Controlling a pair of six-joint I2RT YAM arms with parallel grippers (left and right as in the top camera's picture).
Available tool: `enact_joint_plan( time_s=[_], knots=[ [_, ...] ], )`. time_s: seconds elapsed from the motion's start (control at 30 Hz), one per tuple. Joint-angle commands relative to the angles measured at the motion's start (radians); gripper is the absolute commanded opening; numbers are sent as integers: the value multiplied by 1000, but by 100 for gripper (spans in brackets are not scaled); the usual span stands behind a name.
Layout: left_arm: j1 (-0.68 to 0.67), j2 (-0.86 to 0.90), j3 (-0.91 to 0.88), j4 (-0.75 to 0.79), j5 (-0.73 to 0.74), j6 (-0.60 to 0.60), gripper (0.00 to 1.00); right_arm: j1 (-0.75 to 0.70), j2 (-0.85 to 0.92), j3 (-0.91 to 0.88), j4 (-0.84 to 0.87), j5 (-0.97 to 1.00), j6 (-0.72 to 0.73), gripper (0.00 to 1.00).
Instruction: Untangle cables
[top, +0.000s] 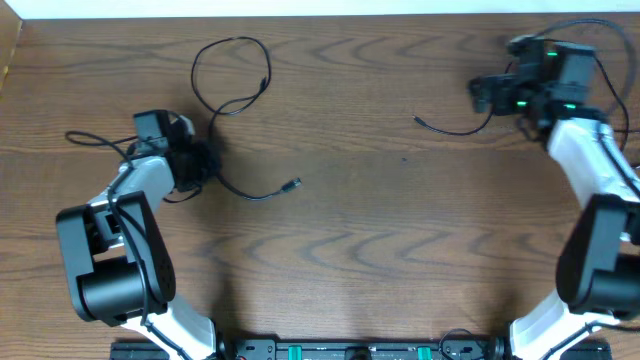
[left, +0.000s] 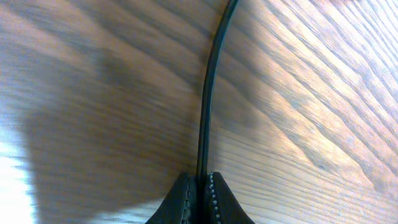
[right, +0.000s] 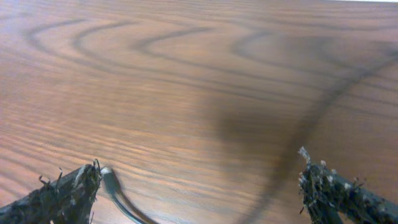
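Pinching black cable (left: 208, 93) | left end effector (left: 200, 182) | grip hidden overhead

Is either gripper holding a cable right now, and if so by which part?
The left gripper pinches a black cable on its bare cord. The right gripper stands open and holds nothing.

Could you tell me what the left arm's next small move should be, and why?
Probably open the left gripper and release its black cable: the right gripper stands open, and the other cable lies well apart beside it.
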Motion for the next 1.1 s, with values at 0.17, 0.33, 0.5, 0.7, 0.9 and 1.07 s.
enact_joint_plan(
  time_s=[0.17,0.33,0.5,0.7,0.9,1.07],
  knots=[
    [-15,24,-23,-19,-3,31,7,95,208,14,161,-8,97,99],
    [-15,24,-23,-22,-3,31,7,98,301,14,228,30,127,99],
    [-15,24,-23,-23,-3,31,7,83,316,14,222,122,126,99],
    [-16,24,-23,-30,-3,31,7,16,315,14,173,175,134,99],
    [-15,24,-23,-31,-3,31,7,-106,315,14,90,183,134,99],
    [-16,24,-23,-31,-3,31,8,-234,303,14,44,183,133,99]
  ],
)
